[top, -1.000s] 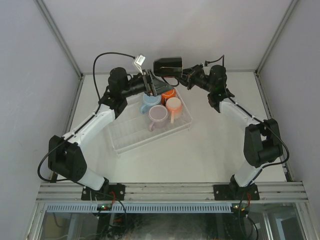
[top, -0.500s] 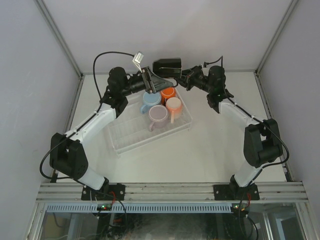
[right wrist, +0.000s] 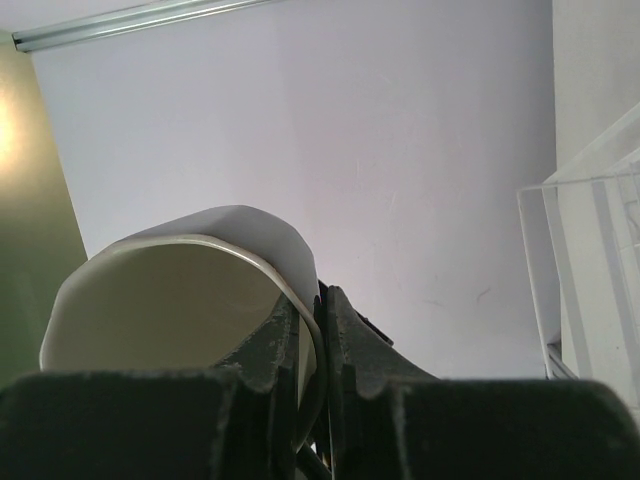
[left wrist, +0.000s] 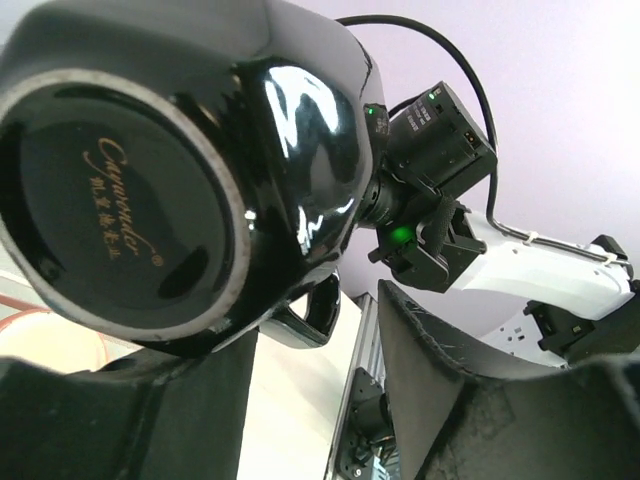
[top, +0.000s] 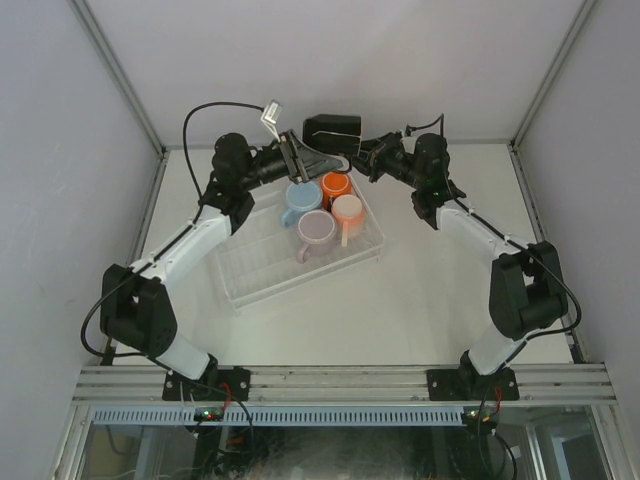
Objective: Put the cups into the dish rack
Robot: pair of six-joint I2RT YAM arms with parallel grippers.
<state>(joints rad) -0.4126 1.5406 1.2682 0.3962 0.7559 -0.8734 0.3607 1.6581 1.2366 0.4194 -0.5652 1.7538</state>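
Right gripper (right wrist: 320, 300) is clamped narrow on the rim wall of the black mug (top: 333, 128). The mug's cream mouth faces that wrist and its base is turned toward the left gripper (left wrist: 310, 335), whose jaws stand wide just beside it. It hangs on its side beyond the dish rack's (top: 262, 282) far corner. The orange mug (top: 336, 185), light blue mug (top: 299, 198), lilac mug (top: 318, 228) and peach mug (top: 347, 210) fill that end, so the free slots probably lie nearer and lower.

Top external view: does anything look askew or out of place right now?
Only the black mug: it is held on its side past the dish rack's far corner, pinched at the rim by the right hand. Nothing else stands out.
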